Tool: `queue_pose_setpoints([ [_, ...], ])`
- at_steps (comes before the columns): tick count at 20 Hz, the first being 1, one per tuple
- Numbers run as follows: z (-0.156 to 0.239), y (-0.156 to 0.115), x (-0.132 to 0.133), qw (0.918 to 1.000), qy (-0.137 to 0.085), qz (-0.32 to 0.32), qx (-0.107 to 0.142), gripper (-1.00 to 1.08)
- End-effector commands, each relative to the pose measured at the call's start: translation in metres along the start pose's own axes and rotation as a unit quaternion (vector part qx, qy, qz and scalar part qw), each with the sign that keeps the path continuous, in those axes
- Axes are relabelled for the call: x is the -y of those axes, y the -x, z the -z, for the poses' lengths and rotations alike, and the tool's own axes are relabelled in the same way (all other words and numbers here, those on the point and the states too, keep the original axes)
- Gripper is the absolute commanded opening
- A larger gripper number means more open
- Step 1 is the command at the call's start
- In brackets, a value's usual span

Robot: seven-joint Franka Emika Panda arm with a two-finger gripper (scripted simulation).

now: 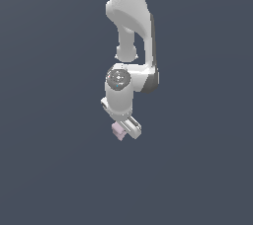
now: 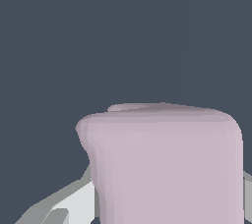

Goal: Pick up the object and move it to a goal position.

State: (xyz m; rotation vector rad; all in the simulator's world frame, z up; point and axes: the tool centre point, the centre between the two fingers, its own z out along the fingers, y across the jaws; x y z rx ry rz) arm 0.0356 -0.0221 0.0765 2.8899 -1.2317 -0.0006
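The object point(image 1: 118, 131) is a small pale pink-lilac blocky piece. In the exterior view it sticks out from under the white gripper point(image 1: 123, 131), at its lower left side. In the wrist view the object point(image 2: 167, 164) fills much of the picture, very close to the camera, with a grey-white finger point(image 2: 64, 206) beside it. The gripper looks shut on the object. The fingertips themselves are hidden by the hand and the object. The object's notch does not show.
The white arm point(image 1: 129, 21) comes down from the top of the exterior view. All around is a plain dark blue-grey surface point(image 1: 49, 169) with nothing else on it. No goal marker shows.
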Motion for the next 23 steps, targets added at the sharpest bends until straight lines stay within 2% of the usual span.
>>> queue_pose_setpoints([
  [1, 0.003, 0.016, -0.004, 1.0, 0.0, 0.0, 0.0, -1.0],
  [13, 0.016, 0.085, -0.021, 1.0, 0.0, 0.0, 0.0, -1.0],
  [23, 0.021, 0.106, -0.025, 1.0, 0.0, 0.0, 0.0, -1.0],
])
